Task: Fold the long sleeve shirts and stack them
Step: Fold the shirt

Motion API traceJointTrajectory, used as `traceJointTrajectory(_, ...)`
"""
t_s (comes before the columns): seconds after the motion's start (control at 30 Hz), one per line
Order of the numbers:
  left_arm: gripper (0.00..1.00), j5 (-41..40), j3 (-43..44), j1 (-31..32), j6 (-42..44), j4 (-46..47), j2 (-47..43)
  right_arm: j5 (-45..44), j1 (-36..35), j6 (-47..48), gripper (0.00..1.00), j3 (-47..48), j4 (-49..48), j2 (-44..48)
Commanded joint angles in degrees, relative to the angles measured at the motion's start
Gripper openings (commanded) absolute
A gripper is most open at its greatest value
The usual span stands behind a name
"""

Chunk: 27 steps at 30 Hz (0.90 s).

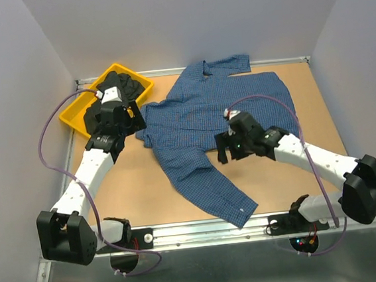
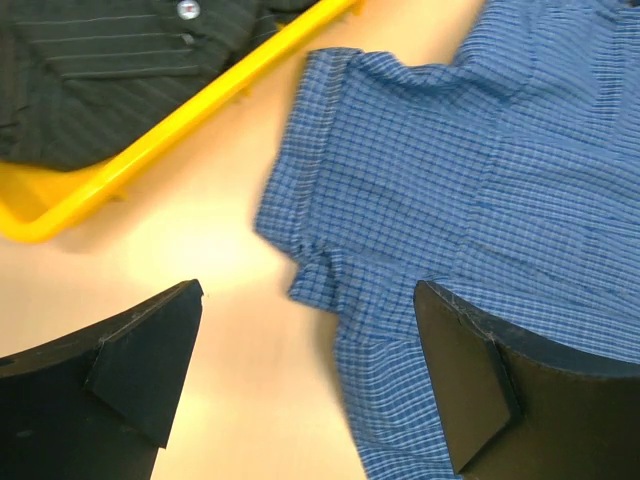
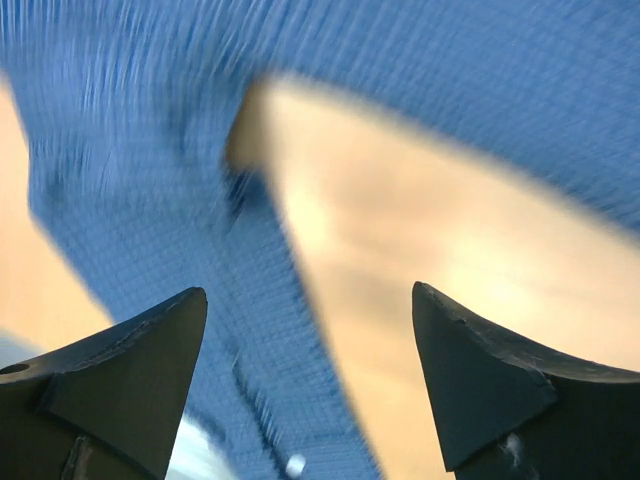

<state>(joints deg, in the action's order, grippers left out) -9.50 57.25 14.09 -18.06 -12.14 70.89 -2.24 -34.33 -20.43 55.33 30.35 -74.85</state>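
A blue checked long sleeve shirt [image 1: 215, 108] lies spread over the middle of the wooden table, one sleeve trailing toward the front edge. The black shirt [image 1: 122, 89] sits bunched in the yellow tray [image 1: 79, 115] at the back left. My left gripper [image 1: 134, 117] hovers open at the blue shirt's left edge; the left wrist view shows the left gripper [image 2: 308, 290] wide over bare table and a corner of the blue shirt [image 2: 480, 180], with the black shirt [image 2: 90, 80] beyond. My right gripper [image 1: 228, 152] is open above the shirt's lower part; its wrist view is blurred, and the right gripper [image 3: 309, 292] holds nothing, with blue cloth [image 3: 140, 200] below.
A yellow tray rim [image 2: 150, 150] runs diagonally close to the left gripper. A metal rail [image 1: 203, 229] borders the table's front edge, and grey walls close in the back and sides. A purple cable [image 1: 50, 127] loops beside the left arm.
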Motion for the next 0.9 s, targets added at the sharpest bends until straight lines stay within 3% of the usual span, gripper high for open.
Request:
traceJointTrajectory(0.0,0.99,-7.02,-5.04,-0.38,2.95,3.70,-4.00,2.77,-10.47,-3.65,0.87,-4.61,2.35,1.02)
traceJointTrajectory(0.17,0.99,-8.69,-5.57,-0.46,3.21,3.79,-5.33,-0.30,-24.96,-7.35,0.87,-6.46,2.52,-2.66)
traceJointTrajectory(0.27,0.99,-9.05,-5.75,-0.55,3.13,3.62,-5.59,-3.20,-29.55,-9.01,0.87,-7.08,2.52,-5.74)
traceJointTrajectory(0.6,0.98,-10.10,-5.13,-1.17,2.77,1.77,-4.01,-6.81,-35.63,-10.77,0.86,-8.05,2.61,-14.62)
traceJointTrajectory(0.67,0.98,-10.45,-5.31,-1.25,2.68,1.95,-3.92,-8.04,-36.77,-11.30,0.82,-8.05,2.61,-16.19)
traceJointTrajectory(0.73,0.98,-10.28,-5.14,-1.25,2.60,1.77,-3.57,-9.88,-37.21,-12.44,0.69,-8.05,2.61,-16.64)
traceJointTrajectory(0.77,0.99,-10.10,-5.14,-1.34,2.60,1.77,-3.48,-10.67,-37.22,-12.79,0.60,-8.13,2.78,-16.56)
traceJointTrajectory(0.8,0.98,-9.93,-5.14,-1.34,2.60,1.86,-3.39,-12.25,-37.22,-13.15,0.46,-7.96,2.96,-15.95)
traceJointTrajectory(0.87,0.98,-9.31,-5.05,-1.43,2.51,1.95,-3.31,-15.84,-37.22,-13.24,0.32,-7.43,4.01,-14.72)
